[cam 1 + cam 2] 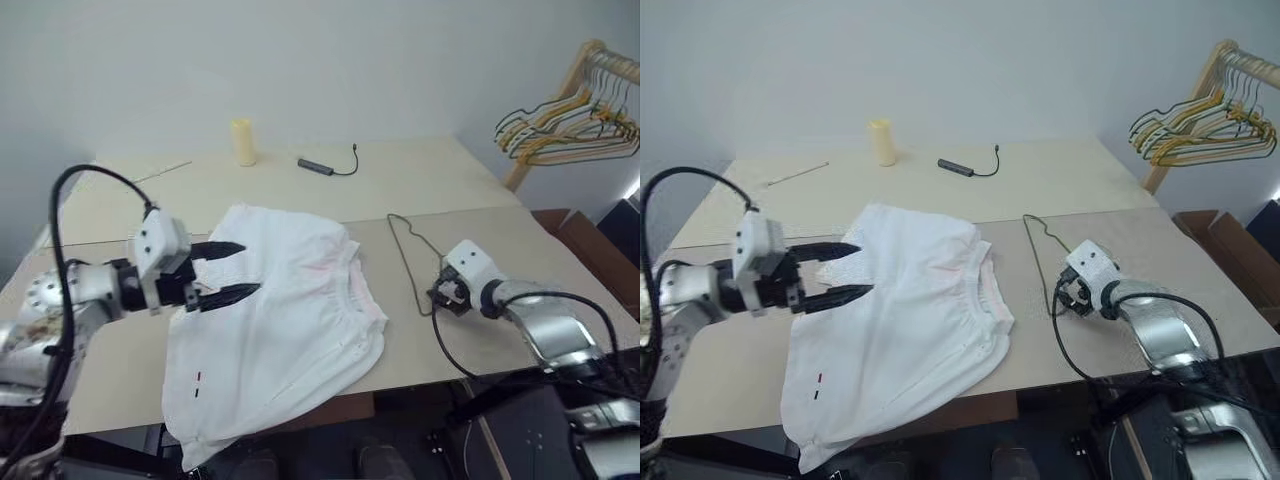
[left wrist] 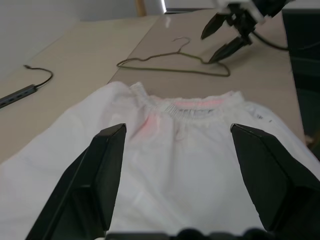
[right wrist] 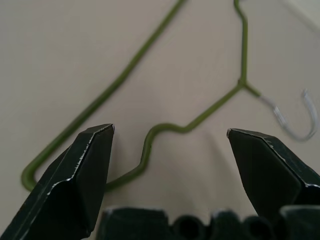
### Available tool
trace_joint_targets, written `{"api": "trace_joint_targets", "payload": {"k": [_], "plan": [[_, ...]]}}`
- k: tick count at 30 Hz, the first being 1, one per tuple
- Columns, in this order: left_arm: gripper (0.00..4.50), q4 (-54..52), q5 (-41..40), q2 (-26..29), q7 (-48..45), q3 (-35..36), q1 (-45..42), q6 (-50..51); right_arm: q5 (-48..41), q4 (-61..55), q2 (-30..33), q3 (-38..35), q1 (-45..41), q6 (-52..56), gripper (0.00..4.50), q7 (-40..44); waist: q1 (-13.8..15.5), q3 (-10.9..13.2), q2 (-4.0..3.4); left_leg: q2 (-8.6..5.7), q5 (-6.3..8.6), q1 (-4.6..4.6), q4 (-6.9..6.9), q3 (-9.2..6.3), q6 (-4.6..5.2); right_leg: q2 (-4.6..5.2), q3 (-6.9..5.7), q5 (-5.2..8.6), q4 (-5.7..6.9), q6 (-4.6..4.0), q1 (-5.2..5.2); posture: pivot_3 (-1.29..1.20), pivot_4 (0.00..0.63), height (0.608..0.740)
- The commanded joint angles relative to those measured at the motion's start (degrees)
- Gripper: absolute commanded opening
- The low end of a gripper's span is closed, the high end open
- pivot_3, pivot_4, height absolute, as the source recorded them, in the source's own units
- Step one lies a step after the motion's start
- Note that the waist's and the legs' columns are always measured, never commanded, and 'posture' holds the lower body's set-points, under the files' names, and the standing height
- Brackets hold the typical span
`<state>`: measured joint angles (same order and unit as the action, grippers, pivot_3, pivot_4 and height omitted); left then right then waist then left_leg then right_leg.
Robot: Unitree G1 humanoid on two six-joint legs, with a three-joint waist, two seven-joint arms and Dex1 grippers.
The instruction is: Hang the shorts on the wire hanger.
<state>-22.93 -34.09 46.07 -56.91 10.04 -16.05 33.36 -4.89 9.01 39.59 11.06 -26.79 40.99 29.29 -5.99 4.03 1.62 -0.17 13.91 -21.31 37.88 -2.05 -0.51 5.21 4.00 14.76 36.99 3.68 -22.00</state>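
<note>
The white shorts (image 1: 285, 310) lie spread in the middle of the table (image 1: 120, 370), waistband (image 2: 192, 106) toward the right, one leg hanging over the front edge. Two tiny dark marks sit near the left hem. My left gripper (image 1: 250, 268) hovers open over the shorts' left side, pointing toward the waistband, nothing between its fingers. The thin olive wire hanger (image 1: 405, 262) lies flat on the table just right of the shorts. My right gripper (image 3: 170, 131) stands open right above the hanger's shoulder bend near the hook, holding nothing.
A yellow candle (image 1: 242, 141) and a dark USB hub with cable (image 1: 318, 166) sit at the back of the table. A thin rod (image 1: 798, 174) lies at the back left. A bunch of coloured hangers (image 1: 570, 125) hangs on a wooden rack at the far right.
</note>
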Motion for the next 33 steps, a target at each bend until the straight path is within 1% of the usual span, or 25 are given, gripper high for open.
{"api": "trace_joint_targets", "payload": {"k": [1, 3, 4, 5, 6, 7, 13, 17, 19, 21, 24, 25, 28, 31, 33], "plan": [[3.61, 0.2, -0.5, -0.5, 0.9, -1.4, -2.4, 0.5, 2.5, 4.8, -1.7, 0.5, -2.9, 4.0, 3.62, -1.2, -1.0, -0.1, 0.03, 0.00, 0.00, -0.10, 0.00, 0.03, 0.00, 0.00, 0.05, -0.03, 0.02, 0.00, -0.12, -0.14, 0.023, 0.740], [3.61, 0.4, -0.1, -0.4, 0.5, -1.8, -2.5, 0.0, 3.0, 5.7, -2.0, 0.4, -3.6, 4.9, 2.92, -0.5, -1.3, -0.1, 0.02, 0.01, 0.01, -0.17, 0.00, 0.01, 0.00, -0.01, 0.01, -0.03, -0.04, 0.01, -0.15, -0.14, 0.023, 0.740], [3.61, 0.6, 0.3, -0.3, 0.4, -1.9, -2.4, -0.5, 3.2, 5.3, -1.8, 0.0, -3.6, 5.7, 2.78, -0.7, -1.4, -0.1, 0.02, 0.01, 0.01, -0.17, 0.00, 0.01, 0.00, 0.00, 0.01, -0.03, -0.06, 0.01, -0.15, -0.14, 0.022, 0.740], [3.61, 0.8, 0.6, -0.2, 0.4, -2.0, -2.4, -0.8, 3.3, 4.7, -1.6, -0.6, -3.6, 6.9, 2.40, -1.1, -1.4, -0.1, 0.03, 0.01, 0.03, -0.18, 0.00, 0.02, 0.00, 0.00, 0.00, -0.03, -0.09, 0.01, -0.15, -0.14, 0.022, 0.740], [3.61, 1.0, 0.8, -0.1, 0.4, -2.1, -2.4, -1.0, 3.4, 4.1, -1.3, -1.1, -3.4, 7.4, 2.29, -1.3, -1.4, -0.2, 0.02, 0.01, 0.03, -0.18, 0.00, 0.02, 0.00, -0.01, -0.01, -0.03, -0.11, 0.02, -0.14, -0.14, 0.022, 0.740], [3.61, 1.1, 1.0, -0.2, 0.4, -2.2, -2.5, -1.2, 3.4, 3.7, -1.0, -1.5, -3.2, 7.8, 2.00, -1.4, -1.2, -0.2, 0.03, 0.00, 0.02, -0.17, 0.00, 0.03, 0.00, -0.01, -0.03, -0.03, -0.11, 0.02, -0.11, -0.13, 0.021, 0.740], [3.61, 3.0, 2.6, -1.2, 0.9, -3.5, -4.5, -2.7, 5.2, 2.0, -0.3, -3.8, -4.2, 8.6, 0.02, -4.3, -1.3, -0.2, 0.02, -0.01, 0.02, -0.20, 0.01, 0.04, -0.01, -0.02, -0.05, -0.04, -0.11, 0.03, -0.13, -0.14, 0.018, 0.740], [3.61, 4.5, 3.2, -2.2, 0.8, -4.6, -6.6, -3.4, 6.2, 0.0, 1.4, -4.3, -5.3, 6.4, 0.02, -4.1, -1.6, -0.2, 0.02, -0.01, 0.02, -0.30, 0.01, 0.04, -0.01, -0.02, -0.04, -0.04, -0.11, 0.03, -0.22, -0.15, 0.013, 0.740], [3.61, 5.5, 3.6, -2.5, 0.6, -5.1, -7.7, -3.9, 6.7, -1.4, 2.4, -4.7, -5.3, 1.8, 0.02, -3.7, -2.1, -0.2, 0.02, -0.02, 0.02, -0.31, 0.01, 0.04, -0.01, -0.01, -0.04, -0.04, -0.11, 0.03, -0.23, -0.15, 0.013, 0.740], [3.61, 6.8, 3.9, -3.1, 0.5, -5.5, -9.1, -4.3, 8.0, -2.6, 3.3, -5.2, -5.2, -5.5, 0.02, -4.4, -2.7, -0.2, 0.02, -0.02, 0.02, -0.33, 0.01, 0.04, -0.01, -0.01, -0.04, -0.04, -0.12, 0.03, -0.24, -0.15, 0.013, 0.740], [3.61, 9.6, 3.4, -5.2, 2.4, -5.6, -13.2, -2.9, 14.7, -3.7, 6.9, -3.3, -4.4, -27.4, 0.02, -8.4, -3.5, -0.2, -0.01, -0.05, 0.02, -0.35, 0.02, 0.05, -0.01, 0.03, -0.04, -0.06, -0.12, 0.08, -0.24, -0.17, 0.001, 0.740], [3.61, 10.8, 2.7, -6.0, 3.0, -5.5, -15.0, -1.9, 18.8, -3.0, 9.1, -1.6, -4.4, -37.7, 0.02, -10.8, -3.7, -0.2, -0.01, -0.04, 0.02, -0.34, 0.02, 0.06, -0.01, 0.02, -0.03, -0.06, -0.13, 0.10, -0.25, -0.17, 0.001, 0.740], [3.61, 14.1, 1.0, -7.4, 4.1, -5.5, -20.6, 2.3, 29.3, 0.2, 13.5, 2.4, -5.6, -57.3, 0.02, -17.4, -4.4, -0.2, 0.01, -0.04, 0.02, -0.42, 0.03, 0.06, -0.02, 0.03, -0.05, -0.05, -0.15, 0.12, -0.31, -0.18, 0.000, 0.740], [3.61, 18.5, 0.4, -7.8, 4.5, -6.0, -26.2, 7.2, 40.4, 4.2, 15.9, 5.3, -8.4, -69.7, 0.02, -26.3, -5.5, -0.2, 0.02, -0.04, 0.02, -0.41, 0.03, 0.06, -0.02, 0.03, -0.03, -0.06, -0.17, 0.12, -0.29, -0.19, 0.000, 0.740], [3.61, 22.2, 0.4, -8.1, 3.9, -6.6, -29.3, 9.4, 45.3, 7.0, 16.0, 6.3, -10.2, -74.9, 0.02, -31.4, -6.3, -0.2, 0.02, -0.08, 0.01, -0.40, 0.04, 0.06, -0.03, 0.06, -0.01, -0.06, -0.14, 0.13, -0.28, -0.19, 0.000, 0.740]]}}
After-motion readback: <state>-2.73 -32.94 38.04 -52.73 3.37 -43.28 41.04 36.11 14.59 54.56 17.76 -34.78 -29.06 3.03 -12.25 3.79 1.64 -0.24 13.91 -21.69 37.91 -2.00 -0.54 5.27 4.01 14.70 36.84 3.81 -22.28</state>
